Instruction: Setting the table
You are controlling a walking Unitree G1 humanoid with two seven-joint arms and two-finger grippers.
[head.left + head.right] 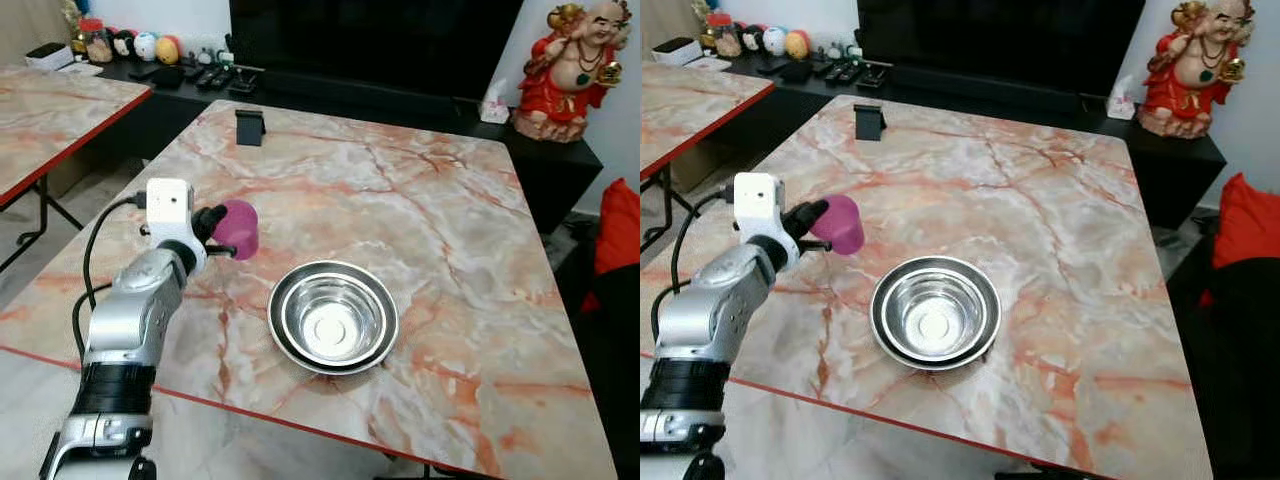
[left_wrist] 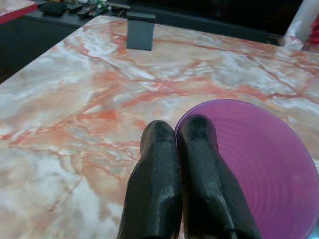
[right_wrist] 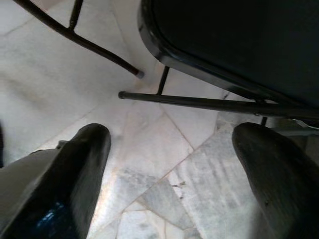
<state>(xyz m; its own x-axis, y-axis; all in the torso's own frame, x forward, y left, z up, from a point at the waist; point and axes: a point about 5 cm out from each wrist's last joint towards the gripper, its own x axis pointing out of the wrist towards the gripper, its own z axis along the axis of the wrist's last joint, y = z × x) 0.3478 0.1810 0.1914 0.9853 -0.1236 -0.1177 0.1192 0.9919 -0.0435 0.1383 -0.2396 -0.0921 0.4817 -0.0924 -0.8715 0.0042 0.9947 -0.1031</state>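
Reaching over the near left part of the marble table (image 1: 470,200), the left gripper (image 1: 222,232) is seen with its two black fingers (image 2: 159,189) pressed together on the rim of a purple cup (image 1: 238,228), which is held tilted just above the tabletop. A stack of steel bowls (image 1: 333,317) is set to the cup's right, near the front edge and apart from it. A small black stand (image 1: 250,127) is placed close to the far left corner. The right gripper (image 3: 174,169) is hung over the tiled floor (image 3: 50,84) beside a black chair (image 3: 234,40), fingers spread wide and empty.
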